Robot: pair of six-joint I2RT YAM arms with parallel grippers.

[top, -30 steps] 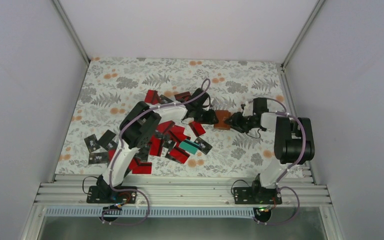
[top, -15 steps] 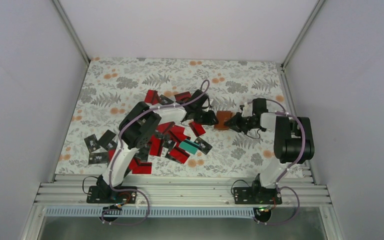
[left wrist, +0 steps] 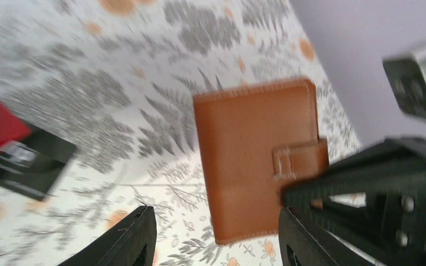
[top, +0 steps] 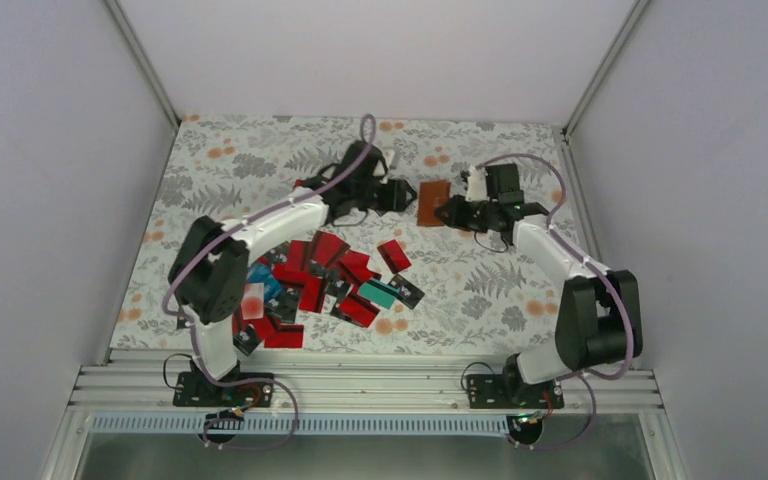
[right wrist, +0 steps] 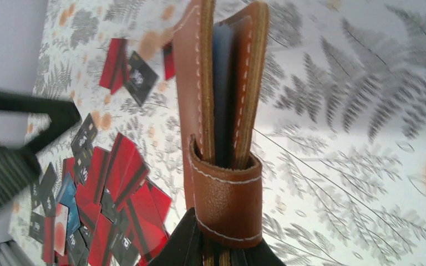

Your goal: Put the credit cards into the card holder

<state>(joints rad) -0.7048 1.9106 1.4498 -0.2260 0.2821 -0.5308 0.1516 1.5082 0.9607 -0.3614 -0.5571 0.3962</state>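
Right gripper (top: 449, 212): arm extended far, clamped on card holder (top: 431, 203) at strap edge. Left gripper (top: 401, 196): facing it, fingers spread. Credit cards (top: 332, 276): heaped nearer, under left arm.

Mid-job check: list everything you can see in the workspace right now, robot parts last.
credit cards: many, overlapping so no exact count; mostly red and black; heaped left of centre on the table.
teal card: one, teal, on the heap's right edge.
card holder: one, brown, folded with its strap closed; far centre, between the two grippers.
tablecloth: one, pale with grey ferns and orange flowers; covers the table.
enclosure walls: white, on three sides.
left gripper: jaws open, close by the holder's left side, not gripping it.
right gripper: jaws shut on the holder's strap edge.
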